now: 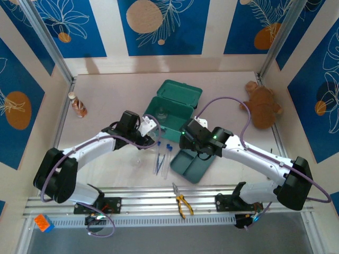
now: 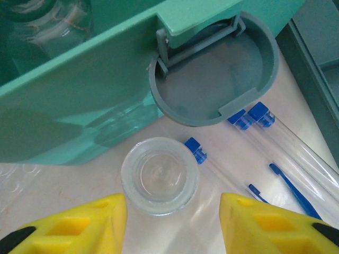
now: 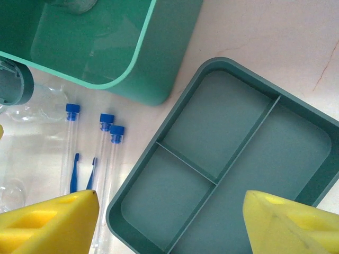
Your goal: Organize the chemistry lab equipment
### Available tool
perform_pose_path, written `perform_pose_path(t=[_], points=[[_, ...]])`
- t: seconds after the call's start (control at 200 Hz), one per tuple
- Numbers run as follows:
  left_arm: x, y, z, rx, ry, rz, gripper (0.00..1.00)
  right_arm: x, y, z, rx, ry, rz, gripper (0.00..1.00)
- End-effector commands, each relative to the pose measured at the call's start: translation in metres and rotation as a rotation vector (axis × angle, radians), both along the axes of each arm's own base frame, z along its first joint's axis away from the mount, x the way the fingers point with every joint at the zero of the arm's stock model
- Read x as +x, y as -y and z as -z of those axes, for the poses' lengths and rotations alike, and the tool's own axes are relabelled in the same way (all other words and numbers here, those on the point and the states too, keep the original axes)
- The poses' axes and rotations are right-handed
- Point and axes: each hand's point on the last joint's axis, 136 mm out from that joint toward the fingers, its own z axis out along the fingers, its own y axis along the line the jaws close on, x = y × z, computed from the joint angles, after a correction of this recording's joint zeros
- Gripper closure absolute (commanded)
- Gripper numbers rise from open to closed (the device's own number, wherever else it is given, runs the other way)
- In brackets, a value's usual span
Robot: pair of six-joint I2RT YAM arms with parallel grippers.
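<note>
A small clear glass flask [image 2: 160,174] stands upright on the table, seen from above, just ahead of my left gripper [image 2: 172,227]. The yellow fingers [image 2: 79,225] are open on either side of it, the left tip close to its rim. Blue-capped test tubes [image 2: 254,114] [image 1: 161,157] [image 3: 106,127] lie side by side next to the flask. Another flask [image 1: 161,114] sits inside the open green box [image 1: 172,108]. My right gripper [image 3: 169,227] hangs open over the divided teal tray [image 3: 228,164] [image 1: 193,163], nothing between its fingers.
The box's grey latch [image 2: 212,79] hangs over the table beside the flask. Yellow-handled pliers [image 1: 181,203] lie near the front edge. A brown plush toy [image 1: 262,106] sits at the back right and a small corked bottle [image 1: 78,104] at the back left.
</note>
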Motion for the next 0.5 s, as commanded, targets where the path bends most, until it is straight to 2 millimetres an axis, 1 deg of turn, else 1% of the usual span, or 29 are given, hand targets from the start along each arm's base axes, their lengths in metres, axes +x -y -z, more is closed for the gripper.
perform_pose_path(t=[0.0,0.22,0.495], points=[[0.0030,0.0096,-0.0036,-0.047,-0.015,0.008,0.51,-0.0046,0.0043,-0.0005,0.009,0.000,0.022,0.27],[0.0069,0.0136,0.0010,-0.042,-0.059,-0.001,0.53,-0.0073,0.0079,0.0002,0.012,0.001,0.029,0.27],[0.0050,0.0175,-0.0040,-0.073,-0.068,0.000,0.53,-0.0088,0.0109,0.0021,0.011,0.001,0.036,0.27]])
